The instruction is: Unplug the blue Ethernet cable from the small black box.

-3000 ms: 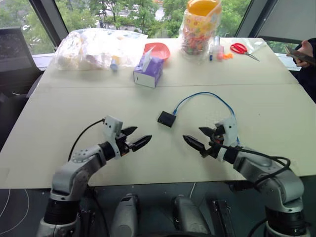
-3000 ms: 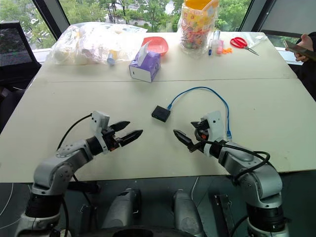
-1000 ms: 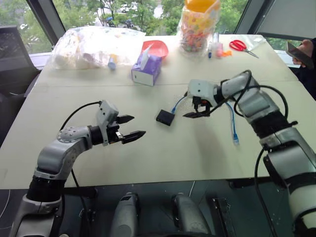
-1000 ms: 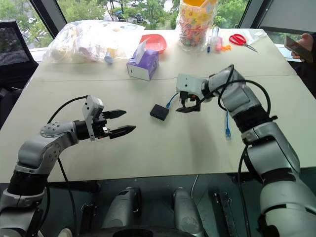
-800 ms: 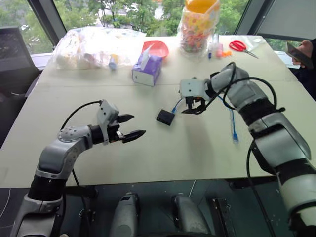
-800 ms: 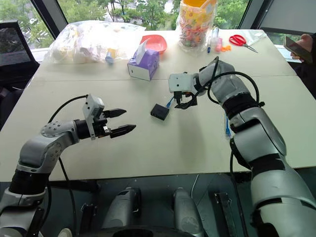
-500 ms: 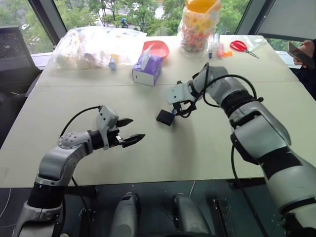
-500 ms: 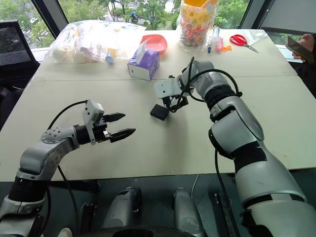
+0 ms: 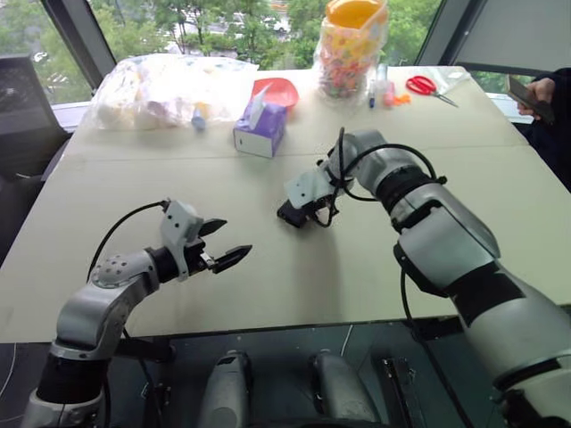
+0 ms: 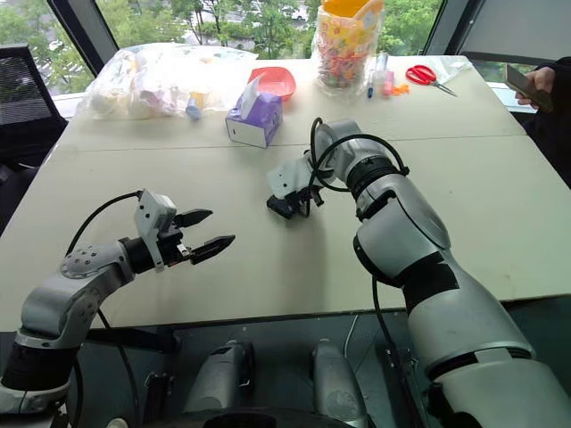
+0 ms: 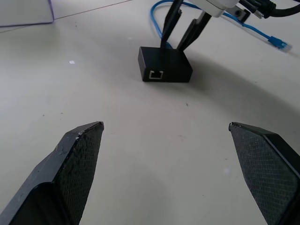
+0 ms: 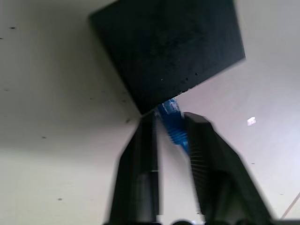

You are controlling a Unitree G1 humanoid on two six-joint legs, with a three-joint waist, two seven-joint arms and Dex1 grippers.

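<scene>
The small black box (image 11: 165, 70) lies on the table (image 9: 268, 267), just on the robot's side of the purple tissue box (image 9: 260, 130). The right gripper (image 12: 169, 133) points steeply down at the box's far edge, its fingers pinched on the blue Ethernet cable (image 12: 171, 119) right at the plug (still seated). The left gripper (image 9: 219, 245) hovers spread wide and empty, nearer the robot than the box.
</scene>
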